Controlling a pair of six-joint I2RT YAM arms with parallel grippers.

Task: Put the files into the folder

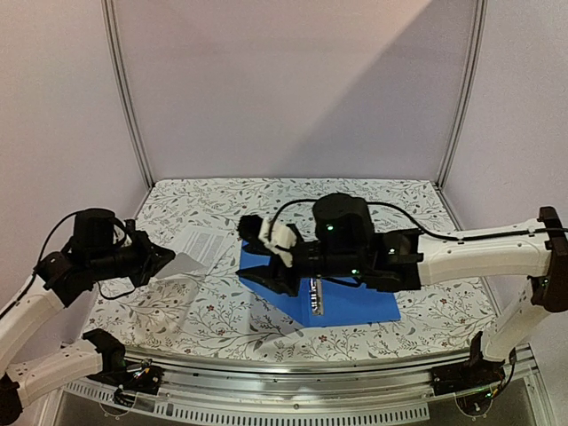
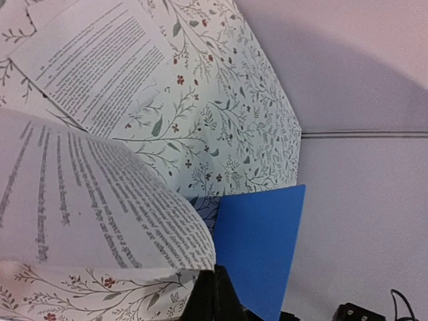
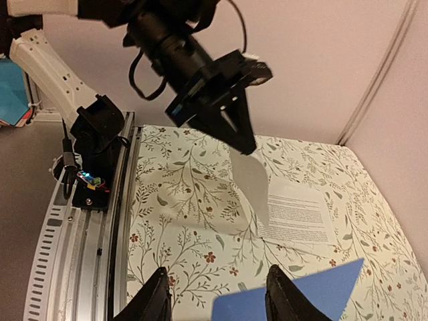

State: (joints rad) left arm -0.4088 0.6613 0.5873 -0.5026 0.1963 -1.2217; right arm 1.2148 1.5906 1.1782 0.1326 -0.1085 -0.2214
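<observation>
The left pincer [image 3: 245, 145] is clenched on the top edge of a file [image 3: 253, 184], which hangs from it in its glossy sleeve above the left side of the flower-patterned bench [image 1: 222, 195]. A second file [image 1: 206, 241] lies flat on the bench just beyond it, text up. Right of both, at the middle of the bench, the blue folder [image 1: 355, 302] lies open under the right arm, its metal rings [image 1: 317, 297] showing and its left cover [image 2: 261, 247] tilted up off the bench. The right pincer [image 3: 219, 271] is released, fingers well apart, with the raised cover's edge showing between them. Whether a finger touches the cover cannot be told.
</observation>
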